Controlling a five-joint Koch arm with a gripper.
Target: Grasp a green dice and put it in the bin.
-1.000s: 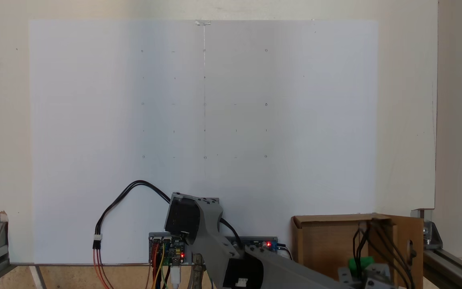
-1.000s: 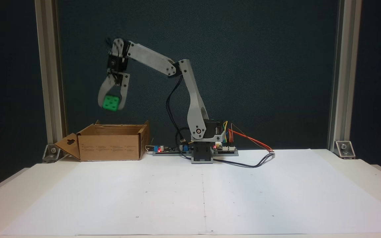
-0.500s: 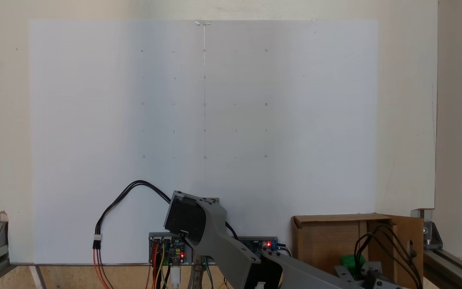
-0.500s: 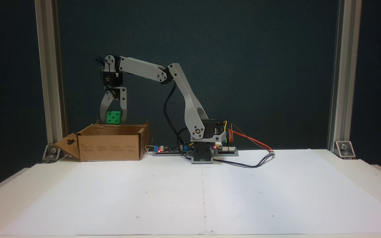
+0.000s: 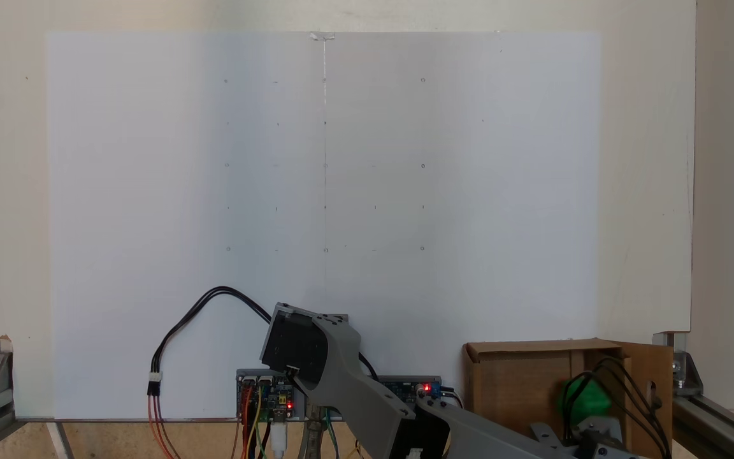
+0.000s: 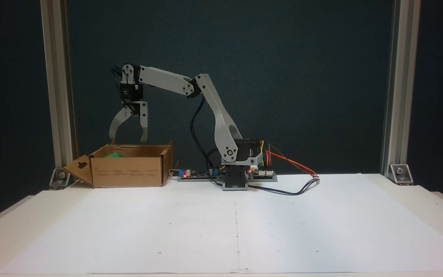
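Note:
The gripper (image 6: 127, 140) hangs just above the brown cardboard bin (image 6: 129, 171), pointing down, open, with nothing between its fingers. Below it the green dice (image 6: 112, 155) shows as a blurred green patch just under the bin's rim, free of the fingers. In a fixed view from above, the green dice (image 5: 585, 398) is a blurred blob inside the bin (image 5: 513, 379), partly behind the arm's black cables. The flap with the cut-out hole (image 6: 78, 168) leans outward on the left.
The arm's base and circuit boards (image 6: 240, 175) with coloured wires stand at the back of the table, right of the bin. A white paper sheet (image 6: 237, 223) covers the tabletop. Aluminium posts (image 6: 54, 88) rise at both back corners.
The gripper came down over the bin with the dice, then opened; the dice has dropped out of the fingers into the bin.

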